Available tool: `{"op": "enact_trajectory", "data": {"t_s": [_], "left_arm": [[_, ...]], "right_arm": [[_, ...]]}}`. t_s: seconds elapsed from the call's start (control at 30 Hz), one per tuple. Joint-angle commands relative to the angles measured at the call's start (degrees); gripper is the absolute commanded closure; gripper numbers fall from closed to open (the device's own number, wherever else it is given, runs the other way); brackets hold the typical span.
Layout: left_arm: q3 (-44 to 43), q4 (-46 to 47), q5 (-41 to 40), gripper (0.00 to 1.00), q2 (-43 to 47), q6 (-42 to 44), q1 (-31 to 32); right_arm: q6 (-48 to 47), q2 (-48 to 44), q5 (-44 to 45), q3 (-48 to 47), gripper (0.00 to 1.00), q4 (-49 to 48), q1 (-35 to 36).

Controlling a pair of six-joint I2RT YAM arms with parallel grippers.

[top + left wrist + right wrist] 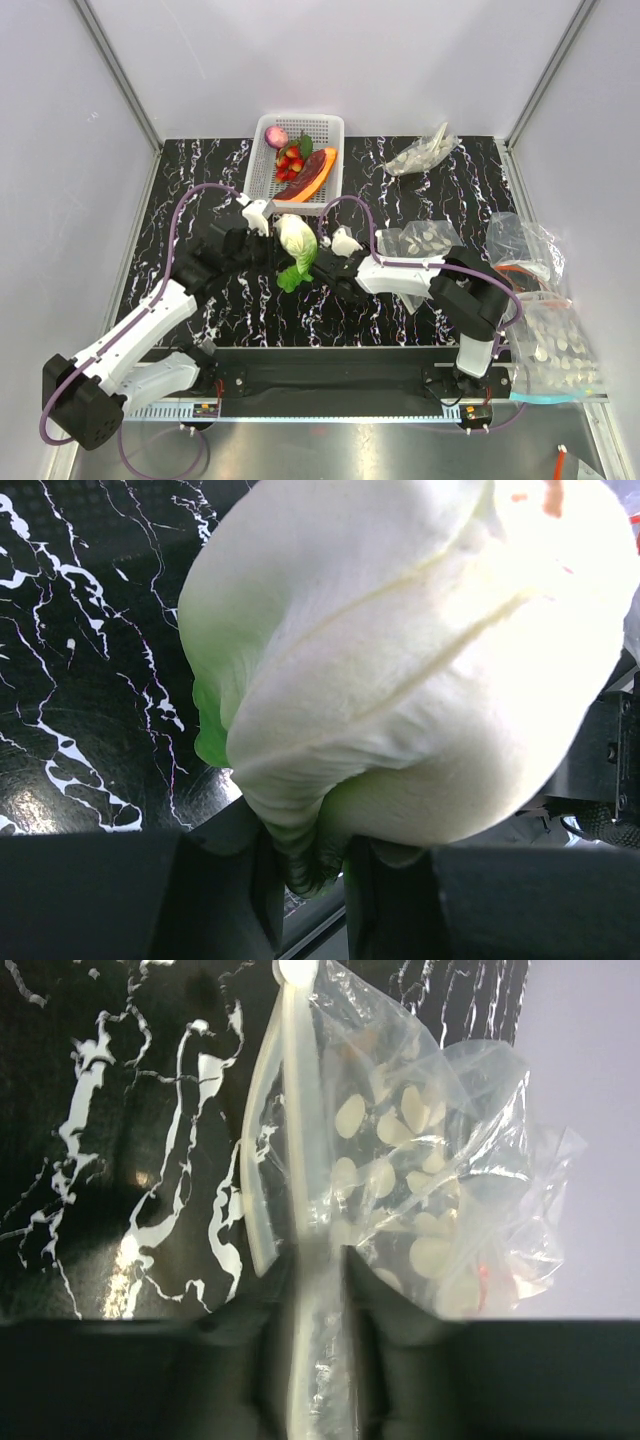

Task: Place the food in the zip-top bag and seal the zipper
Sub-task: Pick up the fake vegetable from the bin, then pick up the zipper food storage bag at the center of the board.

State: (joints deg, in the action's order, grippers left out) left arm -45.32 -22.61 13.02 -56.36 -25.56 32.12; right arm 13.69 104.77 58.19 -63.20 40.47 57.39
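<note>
At the 4 o'clock edge of the black white-veined worktop, some more clear dotted plastic bags lie in a heap. Near the centre, the left tool is closed narrowly on the green leafy end of the pale-green leafy toy lettuce head and holds it. At 3 o'clock from the lettuce, close by, is the clear thin zip-top bag with pale round dots. Its zipper, a thin pale press-seal strip, runs between the fingers of the right tool. The gap is narrow, but the view is blurred there and I cannot tell if the strip is pinched. At 12 o'clock stands the white plastic lattice basket. It contains the round pink-purple bulb, the small red berries and the long dark-red and orange pieces. At 1 o'clock lies one crumpled clear bag.
</note>
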Motion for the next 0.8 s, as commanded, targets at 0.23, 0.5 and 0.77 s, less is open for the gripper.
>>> {"op": "enact_trajectory", "data": {"t_s": [0.23, 0.5, 0.77], "left_arm": [[-2.93, 1.26, 0.26, 1.00, -5.24, 1.74, 3.29], [-8.37, -3.75, 1.39, 0.99, -13.86, 4.47, 11.11], [-11.10, -1.56, 2.98, 0.99, -17.38, 2.27, 16.74]], "right_arm": [[5.03, -7.02, 1.23, -1.31, 1.00, 1.98, 0.53], [1.95, -21.44, -8.62, -0.61, 1.00, -2.14, 0.53], [0.63, -23.64, -14.42, 0.88, 1.00, -6.01, 0.45]]}}
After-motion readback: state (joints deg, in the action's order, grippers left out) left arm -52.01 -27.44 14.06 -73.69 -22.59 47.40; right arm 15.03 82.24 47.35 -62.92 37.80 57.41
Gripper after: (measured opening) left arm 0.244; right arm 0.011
